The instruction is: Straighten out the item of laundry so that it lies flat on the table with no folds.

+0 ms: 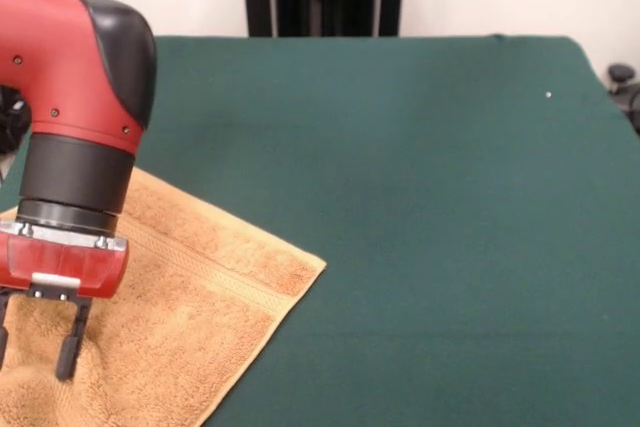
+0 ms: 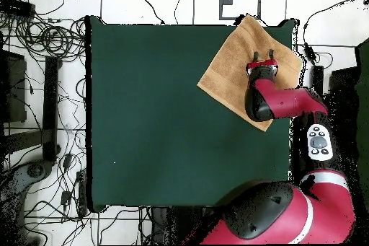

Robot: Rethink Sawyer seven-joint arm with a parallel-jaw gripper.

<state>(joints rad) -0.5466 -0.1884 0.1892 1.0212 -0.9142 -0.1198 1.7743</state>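
Note:
The item of laundry [image 1: 200,287], an orange-tan terry towel, lies at the lower left of the front view, turned like a diamond, with a ribbed band along its right edge. Seen from overhead, the towel [image 2: 229,77] sits at the upper right corner of the dark green table [image 2: 158,113], one corner reaching the table's top edge. My gripper [image 1: 35,347] hangs over the towel's left part, open, fingertips down at the cloth with nothing between them. From above, the gripper [image 2: 262,56] is over the towel's middle-right. My arm hides part of the towel. The table [image 1: 430,207] spreads wide to the right.
A small white speck [image 1: 548,95] lies on the felt far from the towel. In the overhead view, cables cover the floor left of the table, and a grey control pad [image 2: 318,142] rests beside the table's right edge. The towel lies close to two table edges.

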